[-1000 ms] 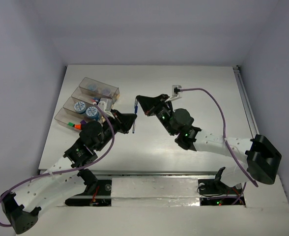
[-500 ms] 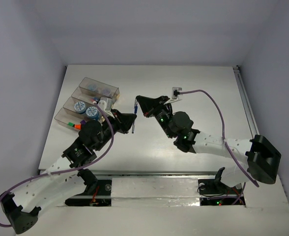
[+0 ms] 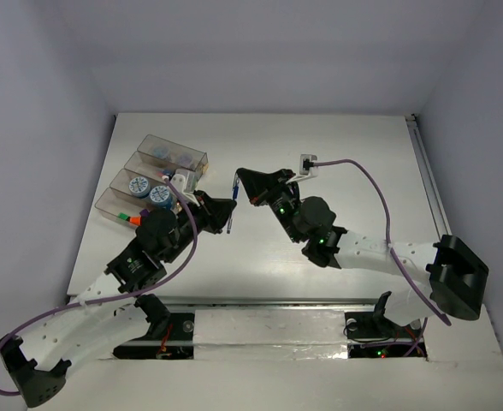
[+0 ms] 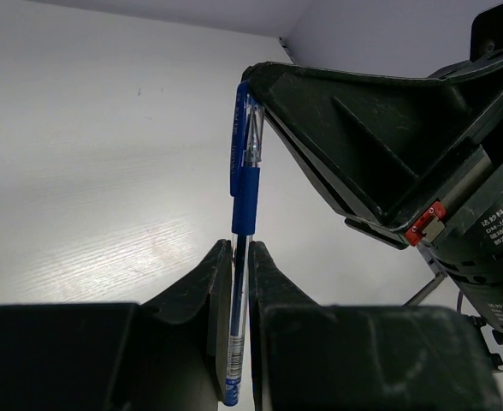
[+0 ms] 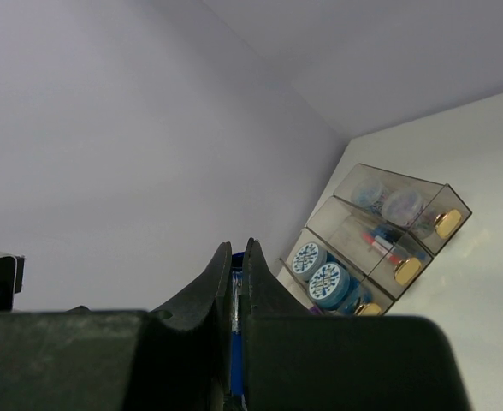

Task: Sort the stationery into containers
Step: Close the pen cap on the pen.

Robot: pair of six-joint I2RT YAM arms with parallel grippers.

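Observation:
A slim blue pen (image 3: 233,205) is held above the table between both grippers. My left gripper (image 3: 227,214) is shut on its clear lower barrel (image 4: 237,325). My right gripper (image 3: 243,185) is shut on its upper, clip end (image 5: 237,287); in the left wrist view the pen's clip (image 4: 245,137) runs under the right gripper's finger (image 4: 354,145). The four-compartment smoky containers (image 3: 115,199) stand at the left, also in the right wrist view (image 5: 457,201). Two blue-and-white rolls (image 3: 147,190) (image 5: 320,276) sit in one compartment, pens (image 5: 387,247) in another, and marker caps (image 3: 132,218) show in the nearest.
The containers lie just left of my left arm's wrist (image 3: 162,231). A purple cable (image 3: 367,175) arcs from the right wrist over the right side of the table. Bare white table (image 3: 320,137) lies behind and to the right of the grippers.
The right arm has shifted slightly left and towards the near edge. Both grippers stay closed on the blue pen at nearly the same spot.

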